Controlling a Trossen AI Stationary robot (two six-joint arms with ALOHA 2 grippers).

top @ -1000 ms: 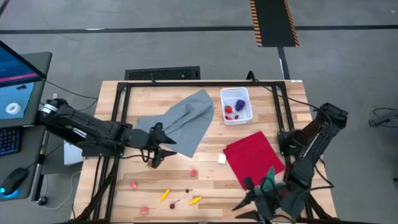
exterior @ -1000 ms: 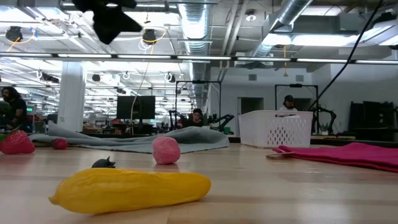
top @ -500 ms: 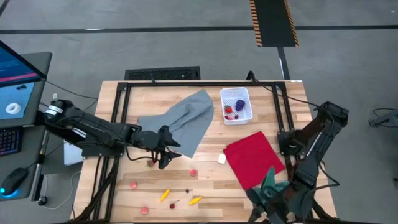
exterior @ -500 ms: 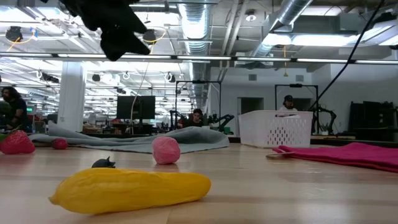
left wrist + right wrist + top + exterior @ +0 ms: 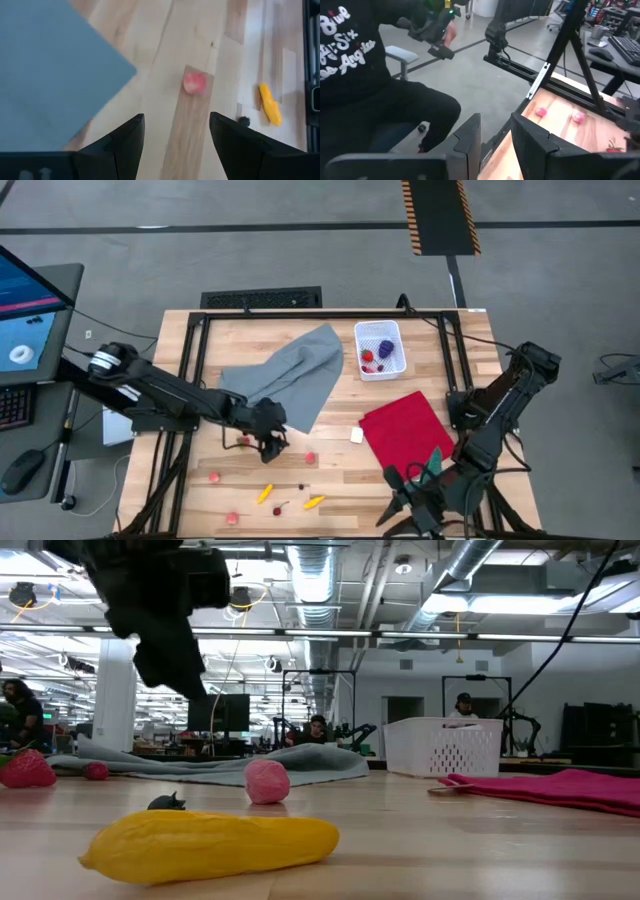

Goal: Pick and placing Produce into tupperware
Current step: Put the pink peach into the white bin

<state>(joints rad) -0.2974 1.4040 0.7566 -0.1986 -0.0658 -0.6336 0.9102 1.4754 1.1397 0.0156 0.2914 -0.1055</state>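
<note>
While the left gripper (image 5: 176, 131) hovers open over 1 pink berry (image 5: 195, 82) mid-table, this small, light, roll-prone toy needs a centred pinch across its sides.

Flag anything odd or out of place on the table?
The grey cloth lies crumpled rather than flat beside the tupperware. Loose produce is scattered along the near edge, such as the yellow piece. No damage or spills visible.

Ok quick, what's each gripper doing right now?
Left gripper: jaws open, empty, above the pink berry.
Right gripper: jaws slightly apart, holding nothing, parked off the table's near edge.
</note>
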